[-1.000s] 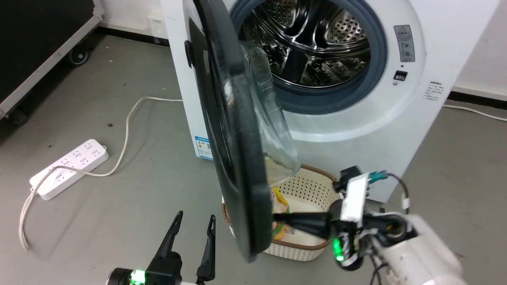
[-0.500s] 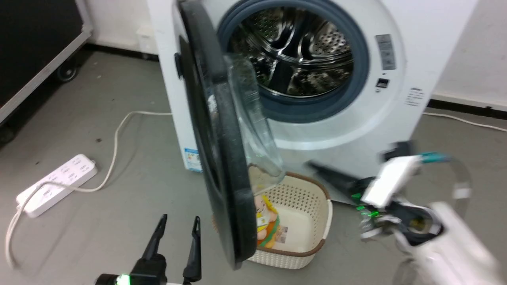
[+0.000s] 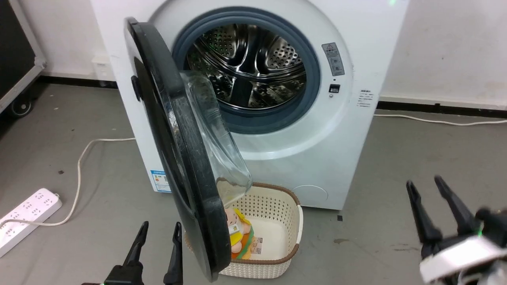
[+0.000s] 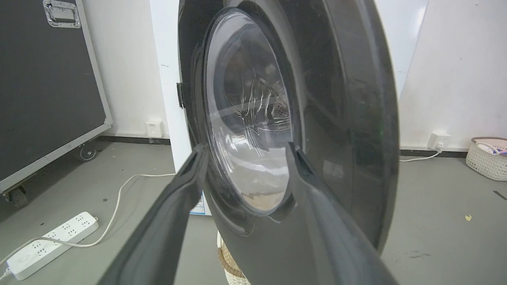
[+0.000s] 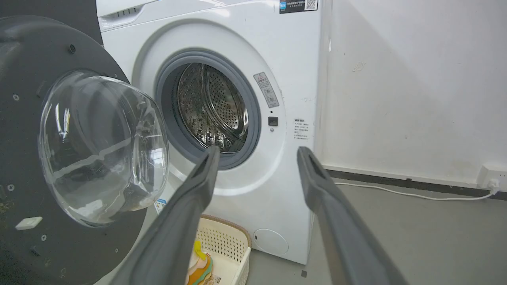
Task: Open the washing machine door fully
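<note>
The washing machine door (image 3: 186,170), hinged at the left of the white machine (image 3: 317,158), stands swung out roughly square to its front, above a basket (image 3: 293,221) on the floor, so the opening appears about half done. The left pincer (image 3: 161,226) hangs empty with fingers spread, near the door's outer face. The right pincer (image 3: 424,181) is likewise spread and empty, well apart from the door on its inner side. To finish well, the push is best placed on the inner black frame near the free edge, not on the glass bowl (image 5: 103,146), and should follow the hinge arc. The left pincer should be drawn clear first, since it seems to lie in the door's sweep.
</note>
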Controlling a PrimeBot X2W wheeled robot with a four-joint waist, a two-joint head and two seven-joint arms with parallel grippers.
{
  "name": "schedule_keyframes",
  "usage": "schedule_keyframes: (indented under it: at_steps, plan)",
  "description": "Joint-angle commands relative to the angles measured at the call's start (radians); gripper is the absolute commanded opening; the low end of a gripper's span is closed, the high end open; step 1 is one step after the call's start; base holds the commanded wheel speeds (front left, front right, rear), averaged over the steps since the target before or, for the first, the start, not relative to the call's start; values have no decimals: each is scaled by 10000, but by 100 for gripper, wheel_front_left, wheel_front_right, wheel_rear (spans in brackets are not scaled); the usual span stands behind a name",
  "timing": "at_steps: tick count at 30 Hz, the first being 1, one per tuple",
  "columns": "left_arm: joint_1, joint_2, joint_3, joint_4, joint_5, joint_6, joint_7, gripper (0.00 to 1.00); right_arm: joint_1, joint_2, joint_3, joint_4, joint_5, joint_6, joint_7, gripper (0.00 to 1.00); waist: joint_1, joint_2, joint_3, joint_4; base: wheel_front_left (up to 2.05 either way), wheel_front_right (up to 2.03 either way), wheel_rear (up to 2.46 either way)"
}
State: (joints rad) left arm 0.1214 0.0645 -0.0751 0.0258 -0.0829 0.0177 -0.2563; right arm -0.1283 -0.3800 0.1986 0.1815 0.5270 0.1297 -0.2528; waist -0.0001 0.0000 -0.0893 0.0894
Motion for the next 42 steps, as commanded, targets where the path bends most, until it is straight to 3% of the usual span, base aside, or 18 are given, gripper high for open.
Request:
schedule_keyframes:
  at_steps: [1,6,9,13,14,23,25,32,42]
  plan:
    - [117,65,53,6,-24,-113,-55,100,527,552,-459,-291,-777,10,-66,100,1,0,-5,-89,0,0,0]
    - [166,45,68,98,0,-359,-55,100,2030,2500,-1850,-1359,-3109,10,-85,100,1,0,33,-164,0,0,0]
    - [176,24,47,175,45,-432,-55,100,2747,3077,-2214,-1737,-3887,10,-86,100,1,0,40,-163,0,0,0]
    - [193,-4,51,218,91,-480,-55,100,3392,3280,-2413,-1917,-4032,10,-87,100,1,0,31,-169,0,0,0]
    - [248,-19,25,266,154,-532,-55,100,3609,3291,-2415,-1905,-3617,10,-88,100,1,0,30,-185,0,0,0]
    - [320,-54,-25,422,329,-560,-55,100,3518,3295,-2512,-1917,-3593,10,-89,100,1,0,91,-158,0,0,0]
    - [303,-59,-6,420,341,-570,-55,0,3483,3296,-2538,-1922,-3609,10,-89,100,1,0,107,-141,0,0,0]
    - [128,-83,354,-186,117,-569,-55,0,3436,3296,-2578,-1826,-3635,10,-89,100,1,0,123,-113,0,0,0]
    - [-1222,-128,1411,-3418,-80,-145,-55,0,3354,3297,-2633,-1720,-3653,10,-89,100,1,0,83,-209,0,0,0]
